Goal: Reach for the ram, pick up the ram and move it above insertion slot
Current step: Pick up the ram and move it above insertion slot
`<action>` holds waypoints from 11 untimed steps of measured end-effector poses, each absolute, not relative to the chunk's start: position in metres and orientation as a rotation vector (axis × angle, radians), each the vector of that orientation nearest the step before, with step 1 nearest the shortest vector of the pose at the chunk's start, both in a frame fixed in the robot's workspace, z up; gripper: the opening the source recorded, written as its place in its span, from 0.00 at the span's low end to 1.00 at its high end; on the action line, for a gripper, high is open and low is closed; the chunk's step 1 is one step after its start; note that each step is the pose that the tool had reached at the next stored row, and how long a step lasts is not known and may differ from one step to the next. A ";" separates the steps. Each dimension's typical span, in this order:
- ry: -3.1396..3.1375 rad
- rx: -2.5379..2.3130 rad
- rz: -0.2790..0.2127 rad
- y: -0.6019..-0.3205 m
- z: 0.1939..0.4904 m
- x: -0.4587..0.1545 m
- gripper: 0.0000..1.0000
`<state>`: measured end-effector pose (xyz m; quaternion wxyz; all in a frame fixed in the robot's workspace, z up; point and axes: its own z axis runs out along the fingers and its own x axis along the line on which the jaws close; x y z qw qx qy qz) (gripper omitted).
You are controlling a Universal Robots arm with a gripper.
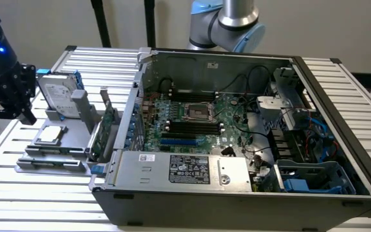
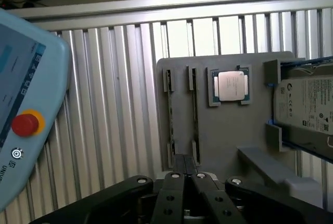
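Ram [image 2: 194, 114] sits in the grey holder [image 2: 229, 146] just ahead of your hand [image 2: 186, 164], long axis pointing away; hand pressed together, empty.

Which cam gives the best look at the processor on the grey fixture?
The wrist view: the processor is seen from straight above, its silver lid whole in its square pocket on the grey fixture. The exterior view shows the processor small and slanted, at the exterior view's left, outside the computer case.

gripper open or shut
Shut: the gripper fingers press together with no gap and nothing between them, near the grey tray.
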<state>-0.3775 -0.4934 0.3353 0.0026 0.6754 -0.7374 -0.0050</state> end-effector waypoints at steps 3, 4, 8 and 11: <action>-2.313 2.119 -0.016 -0.493 0.335 -0.377 0.18; -2.313 2.119 -0.016 -0.493 0.335 -0.377 0.24; -2.313 2.119 -0.015 -0.493 0.332 -0.378 0.36; -2.313 2.119 -0.014 -0.493 0.326 -0.379 0.36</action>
